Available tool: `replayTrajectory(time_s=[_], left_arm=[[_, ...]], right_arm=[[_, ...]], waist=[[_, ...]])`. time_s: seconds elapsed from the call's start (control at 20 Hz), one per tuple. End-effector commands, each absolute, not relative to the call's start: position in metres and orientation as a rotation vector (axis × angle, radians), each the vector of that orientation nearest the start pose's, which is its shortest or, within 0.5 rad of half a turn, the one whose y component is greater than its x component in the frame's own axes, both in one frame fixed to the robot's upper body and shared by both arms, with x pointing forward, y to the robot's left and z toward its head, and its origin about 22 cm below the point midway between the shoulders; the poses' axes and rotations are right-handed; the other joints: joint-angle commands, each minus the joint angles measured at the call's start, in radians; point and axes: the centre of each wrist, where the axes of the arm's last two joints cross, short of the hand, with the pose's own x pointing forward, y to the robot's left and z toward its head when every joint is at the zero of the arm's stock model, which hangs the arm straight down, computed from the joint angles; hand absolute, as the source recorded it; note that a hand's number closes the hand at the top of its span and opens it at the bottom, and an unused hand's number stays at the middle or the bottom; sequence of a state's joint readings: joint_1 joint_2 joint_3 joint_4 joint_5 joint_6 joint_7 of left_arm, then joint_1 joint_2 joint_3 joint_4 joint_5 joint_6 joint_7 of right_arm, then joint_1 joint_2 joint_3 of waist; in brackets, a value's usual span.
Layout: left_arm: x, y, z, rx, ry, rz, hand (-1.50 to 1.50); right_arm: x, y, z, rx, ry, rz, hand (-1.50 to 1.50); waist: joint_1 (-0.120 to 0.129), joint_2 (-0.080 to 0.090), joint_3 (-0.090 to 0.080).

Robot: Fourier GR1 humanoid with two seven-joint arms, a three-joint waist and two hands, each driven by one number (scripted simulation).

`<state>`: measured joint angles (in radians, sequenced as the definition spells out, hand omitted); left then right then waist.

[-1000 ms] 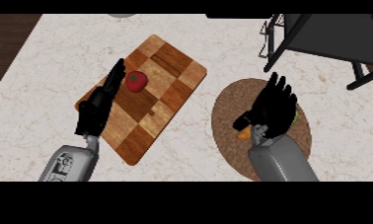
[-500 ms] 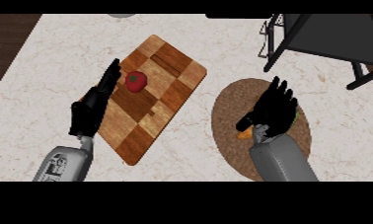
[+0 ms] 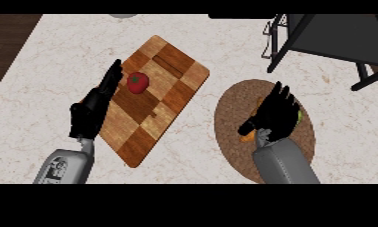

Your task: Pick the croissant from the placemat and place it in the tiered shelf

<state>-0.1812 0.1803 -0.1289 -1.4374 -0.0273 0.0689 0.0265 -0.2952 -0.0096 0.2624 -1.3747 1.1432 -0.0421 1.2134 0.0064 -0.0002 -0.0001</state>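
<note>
Only orange bits of the croissant (image 3: 248, 137) show, on the round brown placemat (image 3: 230, 121) at the lower right. My right hand (image 3: 276, 116) lies over it, fingers fairly straight and pointing away from me, thumb to the left, hiding most of the pastry. Whether the palm touches it cannot be seen. The dark tiered shelf (image 3: 325, 36) stands at the counter's far right, beyond the placemat. My left hand (image 3: 92, 108) rests open along the left edge of the cutting board, holding nothing.
A checkered wooden cutting board (image 3: 159, 106) lies diagonally left of centre with a red tomato (image 3: 137, 82) on it. A small green thing (image 3: 299, 116) peeks out at the right hand's right side. A grey object (image 3: 124, 16) sits at the far edge.
The right hand has sunk slightly lower over the croissant on the placemat. The left hand has drifted a little to the left, away from the tomato.
</note>
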Motion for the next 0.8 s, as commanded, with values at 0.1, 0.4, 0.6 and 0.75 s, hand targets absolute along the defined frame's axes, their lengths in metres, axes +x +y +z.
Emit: replayTrajectory(time_s=[0.1, 0.4, 0.6, 0.75], left_arm=[[0.29, 0.216, 0.013, 0.097, -1.585, -0.248, 0.0], [0.291, 0.223, 0.013, 0.09, -1.575, -0.265, 0.0], [0.284, 0.247, 0.024, 0.096, -1.561, -0.265, 0.0], [0.276, 0.234, 0.014, 0.121, -1.567, -0.251, 0.0]], right_arm=[[0.284, -0.133, 0.017, -1.155, -0.468, 0.346, -1.5], [0.291, -0.135, -0.006, -1.135, -0.434, 0.455, 1.5], [0.286, -0.122, -0.01, -1.196, -0.45, 0.505, 1.5], [0.276, -0.109, 0.006, -1.145, -0.547, 0.547, 1.5]], waist=[[-0.011, 0.0, 0.0], [-0.006, 0.001, 0.0], [-0.001, 0.0, 0.0], [-0.004, -0.001, 0.0]])
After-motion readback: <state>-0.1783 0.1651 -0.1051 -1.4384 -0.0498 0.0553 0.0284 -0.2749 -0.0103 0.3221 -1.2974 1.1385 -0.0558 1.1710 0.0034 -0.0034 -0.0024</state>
